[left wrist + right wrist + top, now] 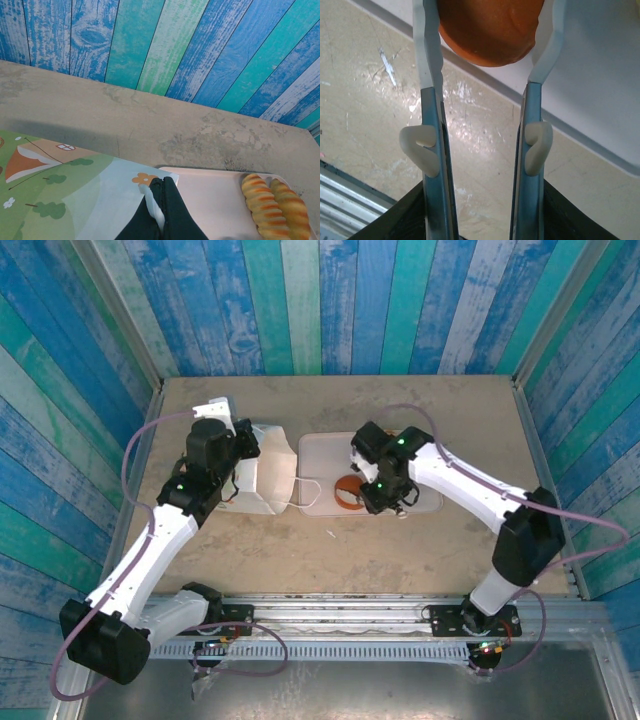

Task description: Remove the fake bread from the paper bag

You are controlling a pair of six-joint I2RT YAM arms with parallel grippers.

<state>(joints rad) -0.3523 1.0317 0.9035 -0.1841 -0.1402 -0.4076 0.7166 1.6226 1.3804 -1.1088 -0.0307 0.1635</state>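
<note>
Sitting between the fingers of the right gripper (487, 17) is a smooth orange-brown roll (492, 40). Both pale fingertips press on its sides, so that gripper is clamped on it. From the right wrist view the roll hangs right over the near edge of the tray (600, 75), with bare table (370, 75) to the left of it. I can't tell if the roll touches the tray or sits just above it. From the top view the roll (347, 490) is at the near-middle part of the pink tray (325, 455), with the right gripper (358, 492) coming at it from the right.

Two ridged croissants (260, 205) lie side by side, touching, at the right end of the tray (210, 200) in the left wrist view. From above, just a bit of orange (409, 430) peeks out past the right arm at the tray's far edge.

The bag (272, 475) is just left of the tray, white on top, with a thin cord handle (305, 495) looping toward the tray. Its printed side (65, 200) has green hills, trees and an orange roof. The left gripper (161, 210) has its dark fingers pinched together on the bag's other cord handle.

Blue and green plank walls (175, 45) box in the table on the far side.
</note>
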